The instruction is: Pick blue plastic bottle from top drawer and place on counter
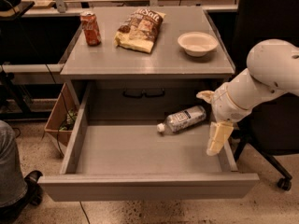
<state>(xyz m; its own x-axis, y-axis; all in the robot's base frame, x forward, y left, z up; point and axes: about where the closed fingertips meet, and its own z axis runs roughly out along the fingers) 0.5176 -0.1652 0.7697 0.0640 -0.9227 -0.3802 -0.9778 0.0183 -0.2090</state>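
Toward the right rear of the wide, shallow grey top drawer (74, 141), you have the blue plastic bottle (183, 119), a small clear crinkled one with a pale label. It lies on its side on the drawer floor. Its white cap points toward the drawer's middle and its base toward the drawer's right wall. The drawer is pulled fully out, and the bottle is the one thing lying in it.

Over that right wall, just beside the bottle's base, your cream two-finger gripper (209, 125) hangs on the white arm (261, 78). Its fingers are spread, one short tip by the drawer's back and one long finger (219, 138) pointing down at the wall, with nothing pinched between them and no touch on the bottle.

Above the drawer's rear, the flat grey counter (154, 62) carries three things: a red soda can (90, 28) upright over the drawer's left side, a crumpled snack bag (140, 29) lying flat over its middle, and a round white bowl (197, 43) over its right side.

Left of the drawer stands an open cardboard box (58, 120); you cannot tell what is in it.
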